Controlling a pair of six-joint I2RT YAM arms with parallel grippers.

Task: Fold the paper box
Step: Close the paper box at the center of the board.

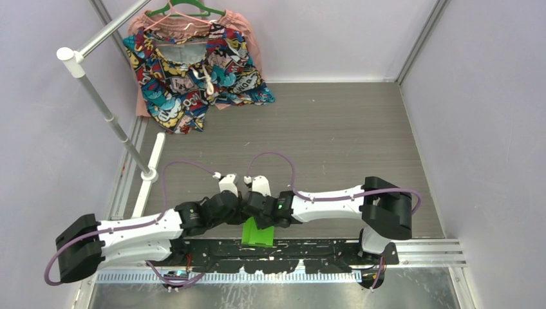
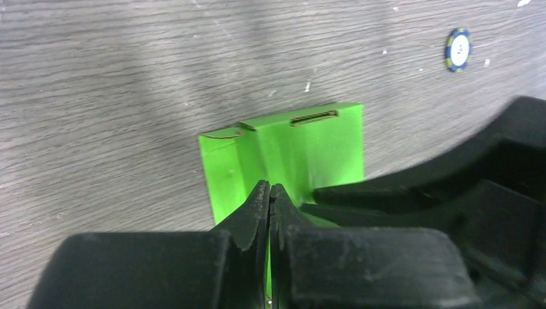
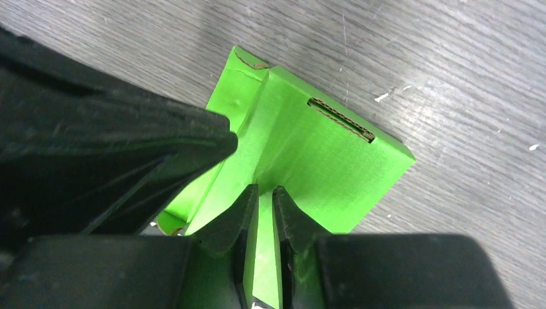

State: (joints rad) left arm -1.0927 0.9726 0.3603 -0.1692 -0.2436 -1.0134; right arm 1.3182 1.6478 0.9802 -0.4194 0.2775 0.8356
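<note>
One lime-green paper box (image 1: pixel 257 234), part folded, at the near edge of a grey wood-grain table (image 1: pixel 348 129), between two grippers. Left gripper (image 2: pixel 270 188) pinched tight on a card fold, right gripper (image 3: pixel 261 190) nipping another through a narrow gap. One patterned garment (image 1: pixel 193 74), two hangers (image 1: pixel 187 8), one blue-rimmed chip (image 2: pixel 458 49); pale lilac walls (image 1: pixel 335 32) around.

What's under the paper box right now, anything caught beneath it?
Only grey wood-grain table and the black edge strip show around the paper box. Directly beneath is hidden by the card itself, and the left gripper and right gripper cover its far part.
</note>
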